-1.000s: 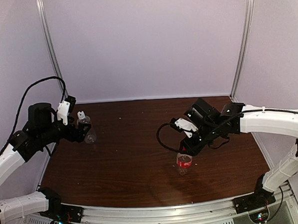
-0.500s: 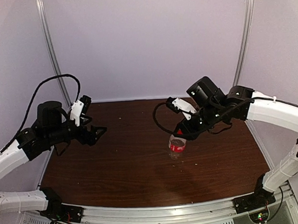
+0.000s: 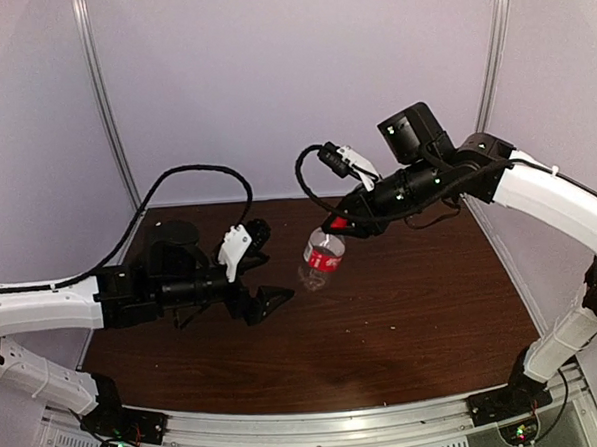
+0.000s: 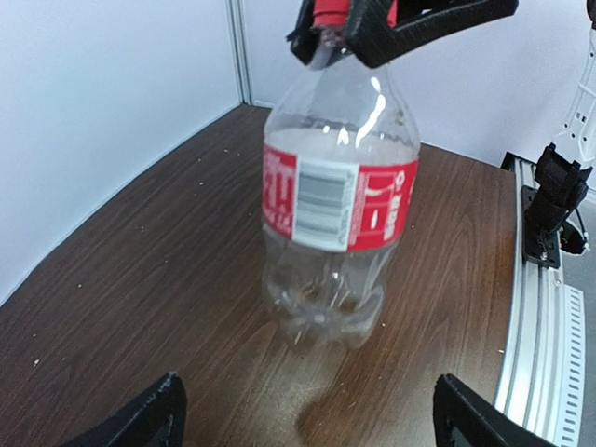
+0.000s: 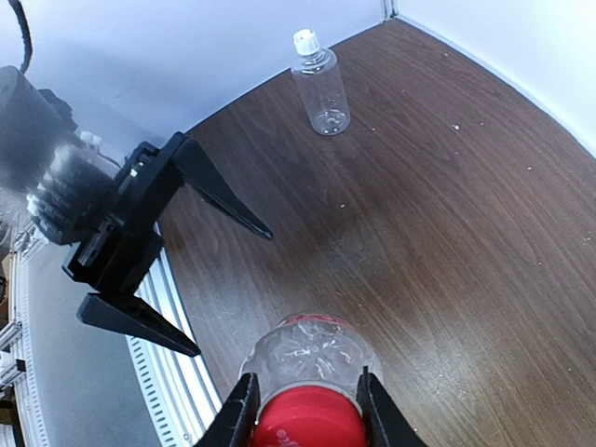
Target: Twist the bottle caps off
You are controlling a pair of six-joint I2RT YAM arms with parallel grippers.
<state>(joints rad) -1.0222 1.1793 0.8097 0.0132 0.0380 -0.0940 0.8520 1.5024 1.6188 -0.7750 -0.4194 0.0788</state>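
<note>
My right gripper [image 5: 304,410] is shut on the red cap [image 5: 307,421] of the shorter bottle [image 3: 322,259] with the red label band. It holds that bottle tilted in the air over the middle of the table. In the left wrist view the same bottle [image 4: 335,205] hangs just ahead, the red cap [image 4: 328,11] pinched at the top. My left gripper [image 3: 279,270] stands wide open just left of this bottle, its black fingers [image 5: 223,200] apart from it. The plain bottle [image 5: 321,88] with its white cap [image 5: 305,40] stands upright at the left edge, about halfway back; the top view hides it.
A brown wooden table [image 3: 413,308] is enclosed by pale walls with metal corner posts [image 3: 486,83]. An aluminium rail [image 3: 319,423] runs along the near edge. A black cable [image 3: 311,178] loops off the right wrist.
The right arm has lifted the red-labelled bottle off the table and carried it left. The left arm has swung away from the plain bottle toward the middle, gripper still open.
</note>
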